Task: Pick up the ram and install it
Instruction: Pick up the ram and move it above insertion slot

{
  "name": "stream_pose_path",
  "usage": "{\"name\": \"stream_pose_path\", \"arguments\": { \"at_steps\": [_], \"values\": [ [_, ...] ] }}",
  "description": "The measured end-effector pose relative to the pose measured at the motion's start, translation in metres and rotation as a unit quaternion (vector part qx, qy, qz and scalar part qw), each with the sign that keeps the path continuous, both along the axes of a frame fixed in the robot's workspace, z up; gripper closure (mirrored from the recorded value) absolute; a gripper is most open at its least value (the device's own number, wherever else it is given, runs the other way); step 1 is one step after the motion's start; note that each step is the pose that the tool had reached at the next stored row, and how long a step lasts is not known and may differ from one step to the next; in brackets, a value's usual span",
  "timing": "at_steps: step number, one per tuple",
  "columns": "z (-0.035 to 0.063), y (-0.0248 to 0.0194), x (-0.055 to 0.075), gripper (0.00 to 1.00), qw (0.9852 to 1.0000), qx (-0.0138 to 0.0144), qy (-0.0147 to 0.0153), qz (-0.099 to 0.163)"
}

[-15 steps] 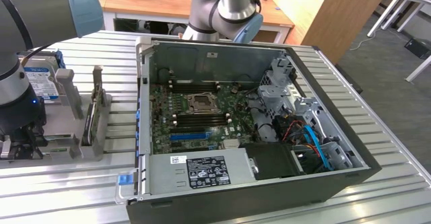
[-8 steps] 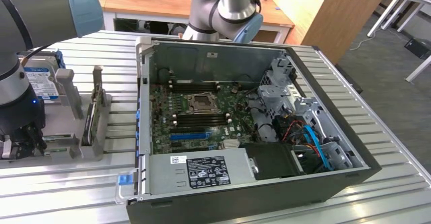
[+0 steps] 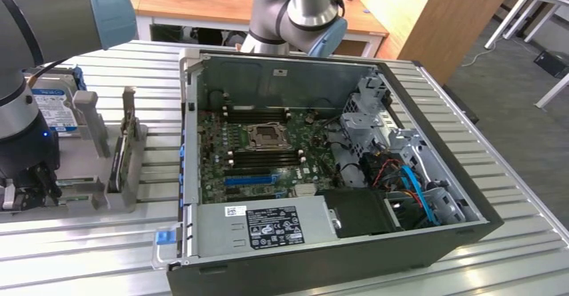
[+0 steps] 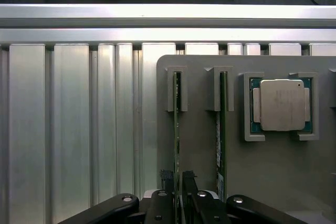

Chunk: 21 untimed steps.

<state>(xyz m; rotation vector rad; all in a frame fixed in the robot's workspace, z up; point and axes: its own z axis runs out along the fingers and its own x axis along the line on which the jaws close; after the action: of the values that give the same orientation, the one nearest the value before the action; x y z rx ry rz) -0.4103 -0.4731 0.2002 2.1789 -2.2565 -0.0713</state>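
Slatted metal table [image 3: 106, 243], office desks behind, open pc case [image 3: 284, 76] near the table's middle. By the table's edge on the exterior view's left sits a grey holder plate [image 4: 199, 140], hard drive [image 3: 53, 113] standing at its back.

The ram [image 4: 176, 129] stands on edge in the holder slot nearest the plate's outer edge, w/ bare slats just beyond. A 2nd stick [image 4: 221, 129] is in the next slot, between it and the processor chip [image 4: 282, 104] in its pocket.

My gripper [image 4: 177, 178] is down over the ram, one pad by each face, still open a little w/ a gap I can see. I'd say I don't have hold of it yet. It's not lifted yet; its end sits in the grey end guide.

Step in hand, imo: close on it and pull it out clean.
- Lift straight up along the guides, no twist, or the board binds.
- Keep squeeze firm but modest; thin board, chips on the faces.
- Watch the 2nd stick, it's just beside my inner finger.
- Keep it square for the slots in the case.
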Motion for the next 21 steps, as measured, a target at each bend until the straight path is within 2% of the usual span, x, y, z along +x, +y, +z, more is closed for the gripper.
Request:
{"name": "stream_pose_path", "arguments": {
  "at_steps": [3,4,6,17,21],
  "values": [
    [0.0,0.0,0.0,0.8,1.0,0.0,0.0,0.0],
    [0.0,0.0,0.0,0.87,1.0,0.0,0.0,0.0],
    [0.0,0.0,0.0,0.88,1.0,0.0,0.0,0.0],
    [0.0002,0.0,0.0,0.88,1.0,0.0001,-0.0001,0.0],
    [0.0029,0.0,0.0,0.88,1.0,-0.0016,0.0001,0.0]
  ]
}}
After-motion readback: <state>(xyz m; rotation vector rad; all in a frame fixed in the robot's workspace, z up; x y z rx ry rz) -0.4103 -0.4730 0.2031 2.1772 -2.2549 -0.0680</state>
